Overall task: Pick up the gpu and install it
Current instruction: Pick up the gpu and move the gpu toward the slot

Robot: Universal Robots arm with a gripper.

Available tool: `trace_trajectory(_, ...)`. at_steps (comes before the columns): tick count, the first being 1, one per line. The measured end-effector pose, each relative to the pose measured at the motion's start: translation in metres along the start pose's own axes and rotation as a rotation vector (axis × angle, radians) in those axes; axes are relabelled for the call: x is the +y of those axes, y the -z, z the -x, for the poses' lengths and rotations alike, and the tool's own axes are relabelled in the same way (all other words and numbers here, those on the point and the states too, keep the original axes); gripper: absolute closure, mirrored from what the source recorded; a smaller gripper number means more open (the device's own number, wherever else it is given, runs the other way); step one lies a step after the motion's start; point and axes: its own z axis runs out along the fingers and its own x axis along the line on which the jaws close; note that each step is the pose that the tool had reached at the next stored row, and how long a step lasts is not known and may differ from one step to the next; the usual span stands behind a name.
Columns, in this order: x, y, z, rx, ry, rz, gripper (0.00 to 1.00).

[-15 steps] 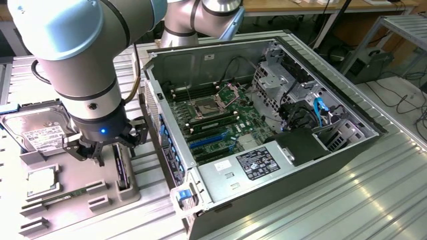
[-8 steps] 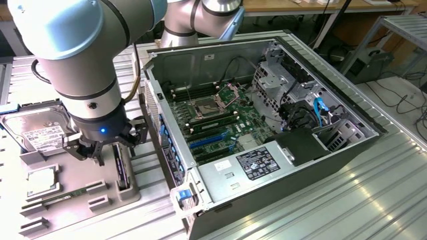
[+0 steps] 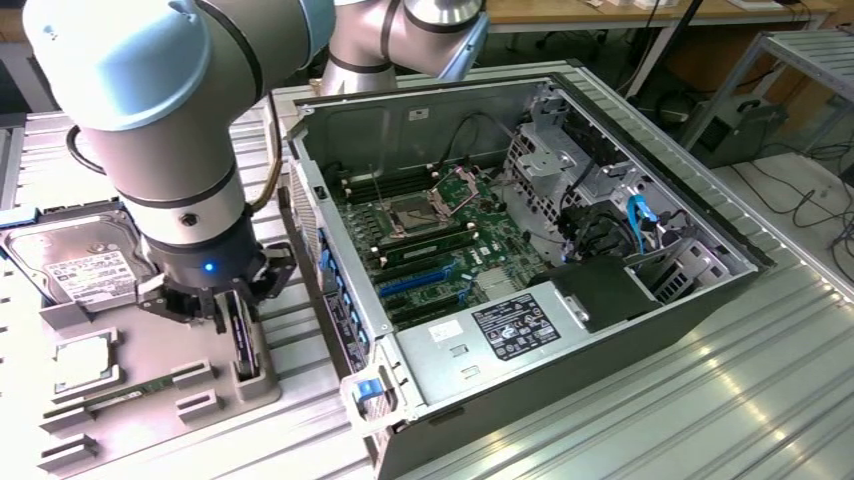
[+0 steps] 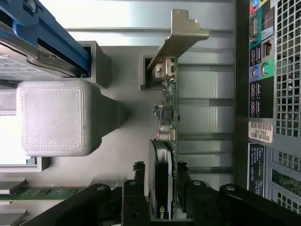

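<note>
Grey tray [image 3: 200, 400] holds the gpu [image 4: 168, 101] standing on its edge, beside the open computer case [image 3: 667, 310]. The gripper [image 4: 161, 172] sits around it, but I cannot tell if it is squeezing. A weak or crooked hold could make the gpu tip or snag in its slot.

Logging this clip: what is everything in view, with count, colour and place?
gpu: 1, dark with pale bracket, on edge in tray slot
hard drive: 1, silver, exterior view's left
processor: 1, silver, on tray
memory stick: 1, green, on tray
tray: 1, grey, beside case
case: 1, black, open, on table
table: 1, ribbed metal
arm: 1, grey-blue, above tray
pincer: 1, black, at gpu
</note>
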Motion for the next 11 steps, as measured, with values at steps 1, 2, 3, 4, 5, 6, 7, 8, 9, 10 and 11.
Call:
trace_trajectory(1,-0.0002,-0.0033,0.000,0.0001,0.000,-0.0001,0.62)
trace_trajectory(2,-0.0002,-0.0033,0.000,0.0001,0.000,-0.0001,0.73)
trace_trajectory(3,-0.0002,-0.0033,0.000,0.0001,0.000,-0.0001,0.73)
trace_trajectory(4,0.0000,-0.0009,0.000,0.0000,0.000,-0.0003,0.73)
trace_trajectory(5,0.0007,0.0142,0.000,0.0001,0.000,-0.0003,0.73)
trace_trajectory(6,0.0010,0.0228,0.001,0.0000,0.000,-0.0003,0.73)
trace_trajectory(7,0.0015,0.0324,0.001,0.0001,0.000,-0.0003,0.73)
trace_trajectory(8,0.0015,0.0338,0.001,0.0001,0.000,-0.0004,0.73)
trace_trajectory(9,0.0016,0.0348,0.001,0.0001,0.000,-0.0004,0.73)
trace_trajectory(10,0.0017,0.0359,0.001,0.0001,0.000,-0.0003,0.73)
trace_trajectory(11,0.0017,0.0373,0.001,0.0001,0.000,-0.0003,0.73)
